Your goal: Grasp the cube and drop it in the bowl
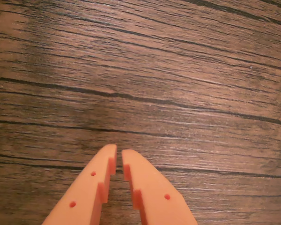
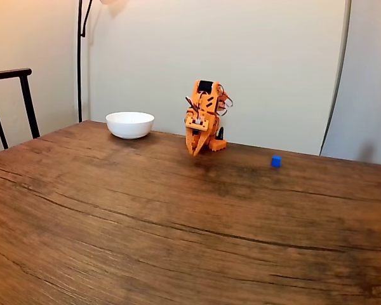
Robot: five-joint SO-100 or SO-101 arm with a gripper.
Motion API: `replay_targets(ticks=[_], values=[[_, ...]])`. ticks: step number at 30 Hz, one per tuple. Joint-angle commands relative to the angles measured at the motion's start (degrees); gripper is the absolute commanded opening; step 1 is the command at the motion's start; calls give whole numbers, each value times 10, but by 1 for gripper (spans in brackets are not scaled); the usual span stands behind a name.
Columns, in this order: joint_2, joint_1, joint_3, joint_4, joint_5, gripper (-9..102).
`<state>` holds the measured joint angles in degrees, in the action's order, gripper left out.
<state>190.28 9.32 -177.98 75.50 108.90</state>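
In the fixed view a tiny blue cube (image 2: 275, 161) sits on the wooden table, to the right of the orange arm. A white bowl (image 2: 129, 124) stands at the back left, on the arm's other side. My orange gripper (image 2: 195, 151) hangs folded close to the arm's base, pointing down at the table between the bowl and the cube. In the wrist view the gripper (image 1: 119, 155) enters from the bottom edge, its two fingertips nearly touching with nothing between them, over bare wood.
The dark wooden table (image 2: 178, 229) stretches wide toward the camera. A black chair back (image 2: 13, 101) stands at the left edge and a thin lamp pole (image 2: 80, 57) rises behind the bowl. A wall lies just behind the arm.
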Motion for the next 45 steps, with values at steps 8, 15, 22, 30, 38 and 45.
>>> replay_targets(ticks=[8, 15, 22, 30, 38, 45], values=[[-2, -190, 213, 19, 9, 0], [-11, -401, 309, 12, -46, 0], [-13, -577, 317, 7, -107, 0], [-15, -657, 317, -4, -112, 0], [-122, -684, 348, -9, -112, 0], [-402, -712, 472, 15, -104, 0]])
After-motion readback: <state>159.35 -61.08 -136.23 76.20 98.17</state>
